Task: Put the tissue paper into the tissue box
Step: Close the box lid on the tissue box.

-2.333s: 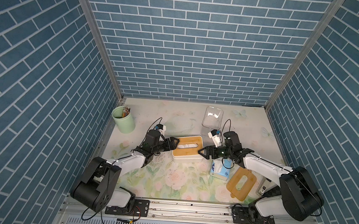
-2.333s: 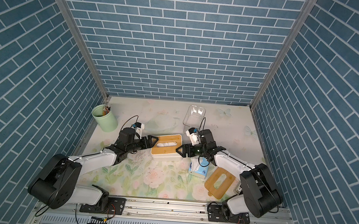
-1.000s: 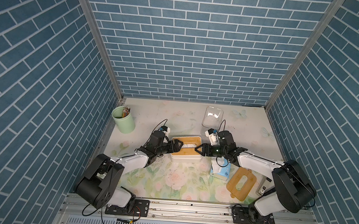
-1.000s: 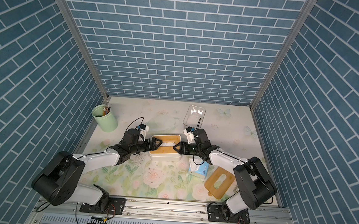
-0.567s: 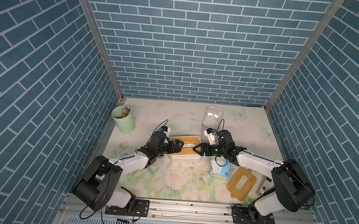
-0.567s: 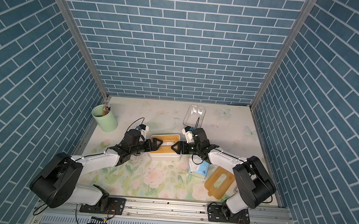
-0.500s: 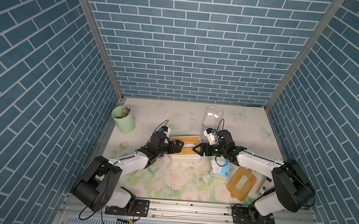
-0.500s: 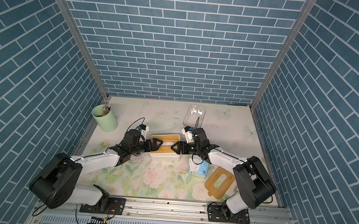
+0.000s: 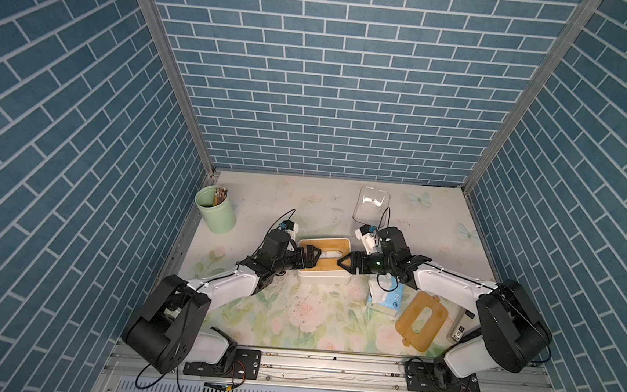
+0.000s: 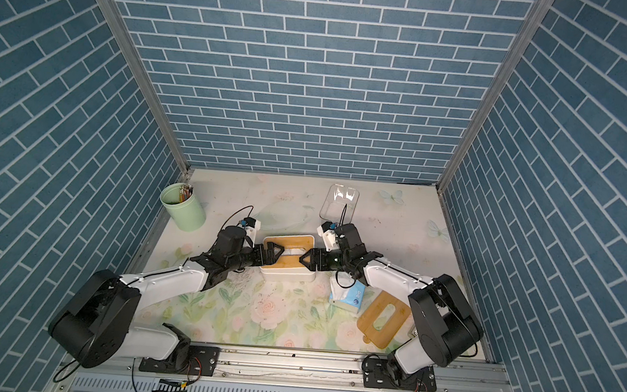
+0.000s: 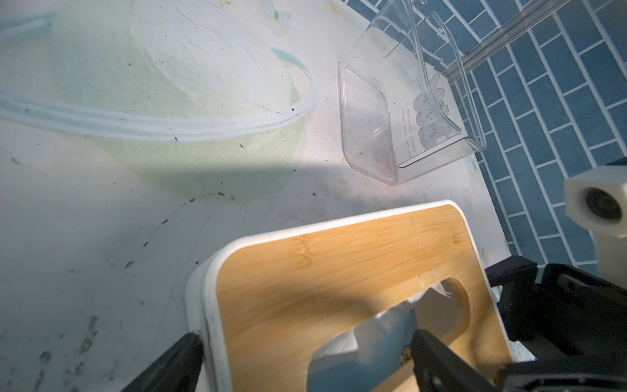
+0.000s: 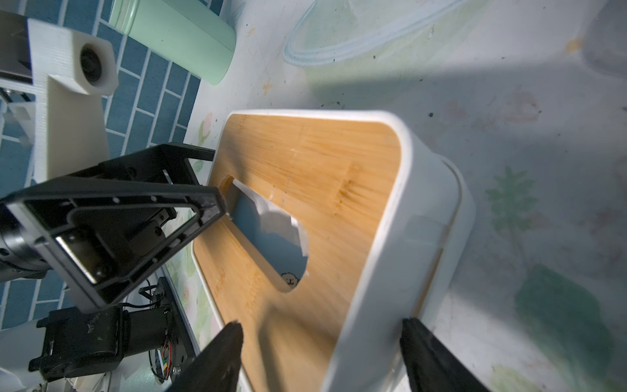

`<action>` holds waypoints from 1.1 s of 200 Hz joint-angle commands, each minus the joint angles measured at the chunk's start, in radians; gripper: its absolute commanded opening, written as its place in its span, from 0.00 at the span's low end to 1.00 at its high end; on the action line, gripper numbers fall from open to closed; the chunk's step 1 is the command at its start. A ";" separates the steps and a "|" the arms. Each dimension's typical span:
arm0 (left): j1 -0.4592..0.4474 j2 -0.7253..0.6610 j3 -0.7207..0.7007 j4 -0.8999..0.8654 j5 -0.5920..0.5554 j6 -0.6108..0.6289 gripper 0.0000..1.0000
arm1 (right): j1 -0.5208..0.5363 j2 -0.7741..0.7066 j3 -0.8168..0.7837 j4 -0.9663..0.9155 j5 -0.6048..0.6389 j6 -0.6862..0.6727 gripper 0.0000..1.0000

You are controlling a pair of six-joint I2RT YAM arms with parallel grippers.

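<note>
Within the box [image 9: 322, 279], tissue [image 11: 383, 322] is seen through the lid [image 9: 329, 244]; left pincer [image 9: 313, 257] and right pincer [image 9: 343, 262] are spread, empty; only withdrawal is judged remaining.

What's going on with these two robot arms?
Both arms reach toward a white tissue box with a bamboo lid, one at each end. The left gripper and right gripper are open, jaws spread at the box's ends. Some tissue paper is visible inside through the lid's slot. A blue tissue pack lies beside the right arm.
</note>
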 commanded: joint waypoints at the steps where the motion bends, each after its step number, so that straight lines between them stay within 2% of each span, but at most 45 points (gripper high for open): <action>1: -0.007 -0.023 0.025 -0.006 0.012 0.020 1.00 | 0.007 -0.014 0.028 -0.033 0.008 -0.026 0.75; 47: -0.007 -0.057 0.015 0.016 0.054 0.007 1.00 | 0.009 -0.004 0.013 0.009 -0.043 0.006 0.68; 86: -0.011 -0.068 0.002 0.061 0.116 -0.029 1.00 | 0.010 0.024 -0.030 0.135 -0.133 0.098 0.61; 130: -0.024 -0.055 -0.001 0.084 0.152 -0.052 1.00 | 0.022 0.062 -0.040 0.193 -0.147 0.151 0.55; 148: -0.024 -0.054 -0.001 0.065 0.130 -0.047 1.00 | 0.025 0.076 -0.039 0.194 -0.138 0.156 0.54; 170: -0.025 -0.061 0.008 -0.005 0.048 -0.005 1.00 | 0.026 0.082 -0.023 0.130 -0.091 0.118 0.54; 199: -0.022 -0.060 0.025 -0.095 -0.066 0.056 1.00 | 0.024 0.062 0.016 0.006 -0.001 0.043 0.62; 220: -0.018 -0.058 0.031 -0.121 -0.098 0.078 1.00 | 0.018 0.042 0.039 -0.062 0.046 0.000 0.67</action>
